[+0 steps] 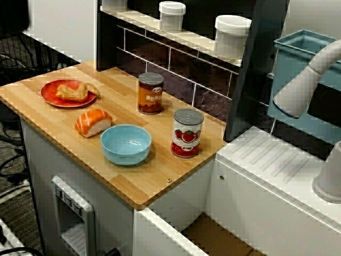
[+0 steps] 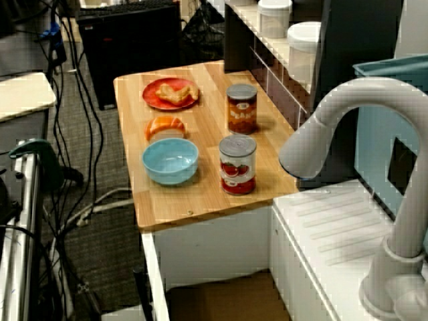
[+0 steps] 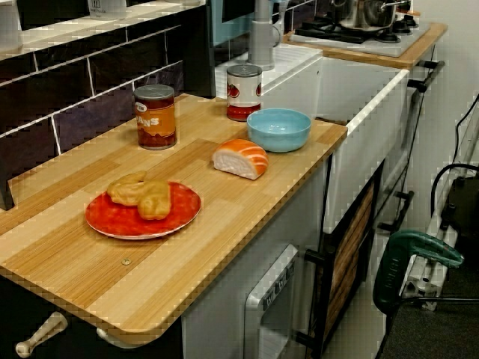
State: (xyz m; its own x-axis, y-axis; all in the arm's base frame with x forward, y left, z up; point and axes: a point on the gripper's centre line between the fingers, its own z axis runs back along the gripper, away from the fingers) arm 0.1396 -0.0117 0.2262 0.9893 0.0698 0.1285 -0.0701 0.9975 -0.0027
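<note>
Colour key. Read the counter (image 1: 53, 125) as pale honey wood laid in lengthwise strips. On it you see a red plate (image 1: 52, 97) under a tan-brown pastry (image 1: 72, 92). The salmon piece (image 1: 94, 122) is orange with thin white stripes over a white base, and the bowl (image 1: 125, 154) is plain light blue. The beans can (image 1: 150, 94) has an orange-brown label, the tomato can (image 1: 187, 133) a white label with red tomatoes. Both have grey metal lids. Along the counter's back edge, note dark tiles (image 1: 181, 80) with pale grout, white jars (image 1: 232, 34) and a teal bin (image 1: 298, 58).
</note>
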